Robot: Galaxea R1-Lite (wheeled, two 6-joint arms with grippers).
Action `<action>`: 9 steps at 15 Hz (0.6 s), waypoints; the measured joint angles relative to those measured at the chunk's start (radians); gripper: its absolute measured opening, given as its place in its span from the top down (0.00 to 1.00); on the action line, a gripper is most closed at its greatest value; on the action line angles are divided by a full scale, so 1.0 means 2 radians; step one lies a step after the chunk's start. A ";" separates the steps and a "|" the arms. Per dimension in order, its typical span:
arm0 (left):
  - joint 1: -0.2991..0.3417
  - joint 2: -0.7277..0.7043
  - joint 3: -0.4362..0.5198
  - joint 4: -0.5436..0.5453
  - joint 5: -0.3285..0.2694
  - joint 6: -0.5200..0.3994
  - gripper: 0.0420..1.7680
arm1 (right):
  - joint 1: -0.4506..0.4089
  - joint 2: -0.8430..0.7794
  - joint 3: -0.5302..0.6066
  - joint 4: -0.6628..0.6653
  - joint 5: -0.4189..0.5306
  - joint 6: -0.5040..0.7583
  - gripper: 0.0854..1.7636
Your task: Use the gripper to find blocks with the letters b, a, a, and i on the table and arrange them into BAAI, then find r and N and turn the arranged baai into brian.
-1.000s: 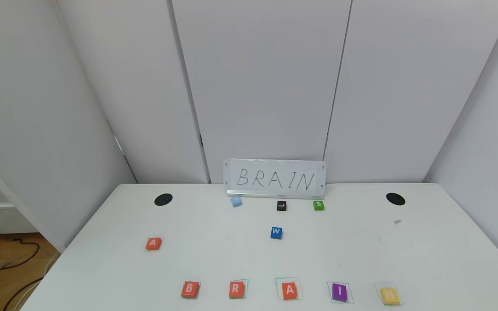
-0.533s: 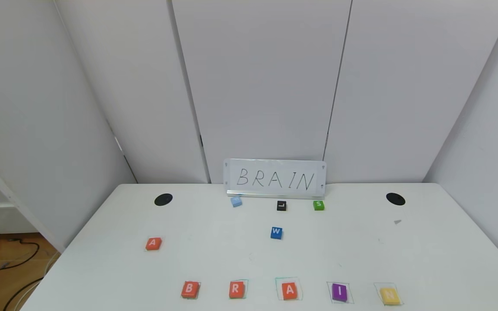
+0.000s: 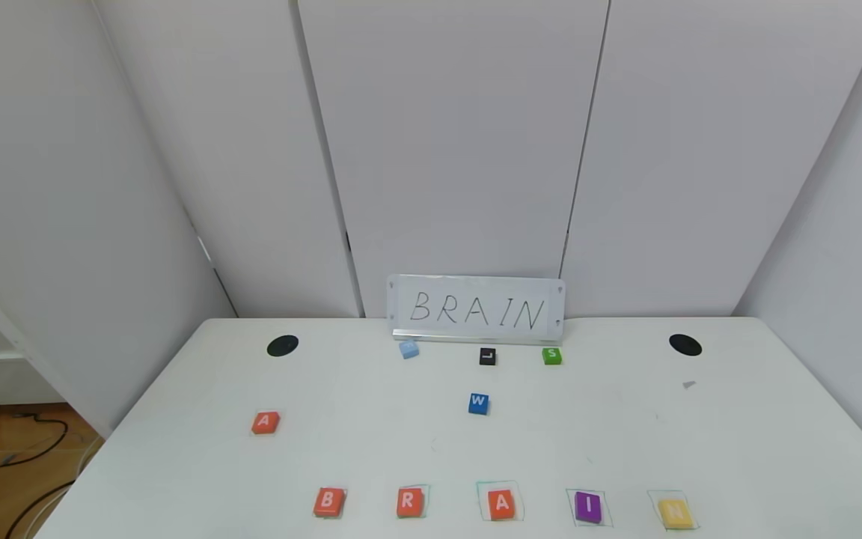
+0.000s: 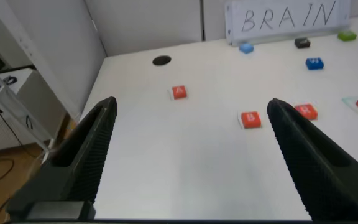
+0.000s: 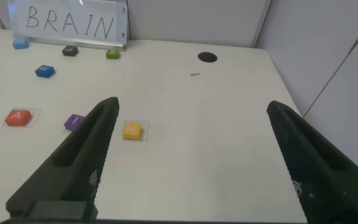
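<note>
Along the near edge of the white table (image 3: 700, 434) lies a row of blocks: orange-red B (image 3: 328, 501), orange-red R (image 3: 409, 501), orange-red A (image 3: 501, 504), purple I (image 3: 588, 506) and yellow N (image 3: 674, 513). A second orange-red A (image 3: 265, 422) lies apart at the left. Neither arm shows in the head view. My left gripper (image 4: 191, 118) hangs open and empty above the table's left front, with B (image 4: 250, 119) beyond it. My right gripper (image 5: 191, 118) is open and empty over the right front, N (image 5: 132, 130) lying near its finger.
A sign (image 3: 476, 309) reading BRAIN stands at the table's back edge. In front of it lie a light blue block (image 3: 408, 349), a black block (image 3: 486, 356) and a green S block (image 3: 551, 355); a blue W block (image 3: 478, 403) lies mid-table. Black holes (image 3: 283, 345) mark both far corners.
</note>
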 joint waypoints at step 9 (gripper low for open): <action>0.000 -0.004 0.010 0.010 0.002 -0.028 0.03 | 0.001 0.000 0.005 0.000 0.000 0.001 0.03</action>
